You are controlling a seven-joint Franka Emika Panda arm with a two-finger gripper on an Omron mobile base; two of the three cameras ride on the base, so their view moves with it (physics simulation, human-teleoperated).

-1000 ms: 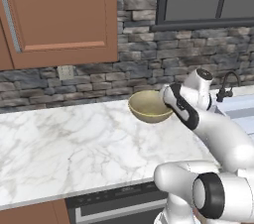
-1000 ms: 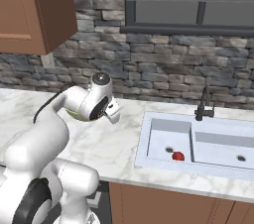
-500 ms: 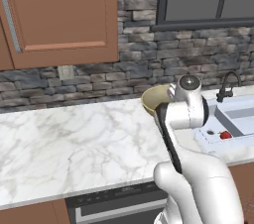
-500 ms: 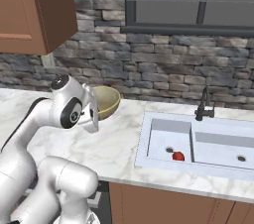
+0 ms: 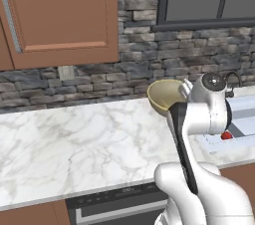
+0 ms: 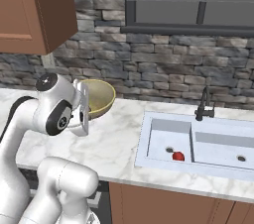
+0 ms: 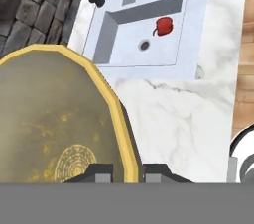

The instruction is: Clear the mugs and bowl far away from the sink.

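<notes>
The arm has moved only a little in the last second — a moment ago the bowl [image 5: 166,97] hung out to the left of the hand over the open marble, and now it still does, only slightly further right and up. To my eye it has not yet travelled far; it is in the air above the counter [image 5: 74,144], still fairly near the sink [image 6: 198,143], so the carry away from the basins looks only begun.

The gripper [image 7: 126,171] is nearly closed, its two fingertips pinching the bowl's yellow rim, one inside and one outside the wall. That grip looks thin, on an edge only, so I'd guess a fast swing could let it twist.

The bowl is tipped only somewhat — its mouth faces mostly up, leaning toward the robot. Being round, it has no long axis; its widest span runs roughly level.

A small red thing [image 6: 177,156] lies in the sink's left basin.
</notes>
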